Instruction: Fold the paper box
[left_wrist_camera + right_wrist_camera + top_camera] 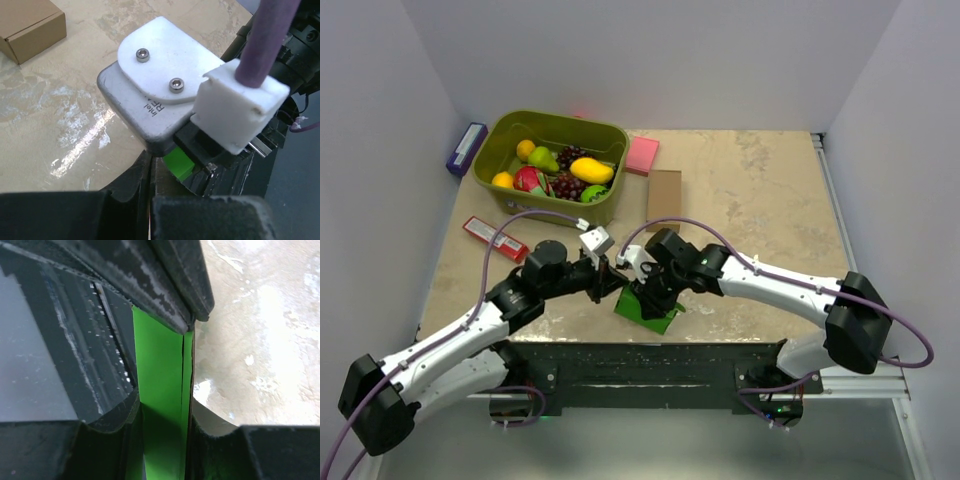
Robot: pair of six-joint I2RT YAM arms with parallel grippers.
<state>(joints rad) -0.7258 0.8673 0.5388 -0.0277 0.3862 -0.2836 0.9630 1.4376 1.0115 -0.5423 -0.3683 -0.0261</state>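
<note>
1. Fingers first: L fingers (210,220) are clenched, pads pressed together. Can't tell if a thin flap edge is caught btwn them.
2. R fingers (220,450) are grasping the paper box (160,390); the green card sits squeezed btwn both pads, seen edge-on.
3. Box is a small part-folded green block at the near-centre edge of the worktop (750,200), right under both wrists. It's well apart from the brown cardboard box (664,198) further back.
4. Step, I reckon: mid-fold, w/ R holding a panel while L works a flap or tab beside it.
5. Next move prob needs a steady R hold and L pressing the flap w/o crumpling thin card. Wrists are v. close together, so small moves only.
</note>
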